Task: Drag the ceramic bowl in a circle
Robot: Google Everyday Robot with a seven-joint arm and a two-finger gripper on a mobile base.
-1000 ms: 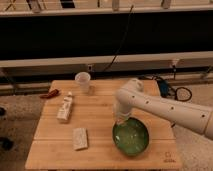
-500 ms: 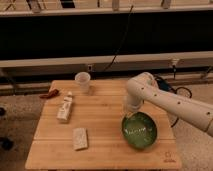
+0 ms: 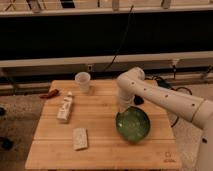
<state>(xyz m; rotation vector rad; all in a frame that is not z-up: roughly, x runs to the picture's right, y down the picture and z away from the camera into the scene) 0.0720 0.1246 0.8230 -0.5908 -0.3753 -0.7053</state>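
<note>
The green glazed ceramic bowl [image 3: 133,124] sits on the right half of the wooden table [image 3: 102,152]. It looks tilted, with its inside turned toward the camera. My white arm reaches in from the right, bends at its elbow [image 3: 131,80] and points down. My gripper [image 3: 125,108] is at the bowl's far left rim, mostly hidden behind the arm's wrist.
A small translucent plastic cup [image 3: 82,81] stands at the table's back. A white carton [image 3: 64,108] lies at the left and a pale packet [image 3: 79,138] in front of it. A red tool [image 3: 50,94] overhangs the left edge. A dark object [image 3: 138,100] sits behind the arm.
The bowl has slid first to the right, then back to the left and toward the table's back. The arm's wrist has moved with it. The other objects have stayed put.
</note>
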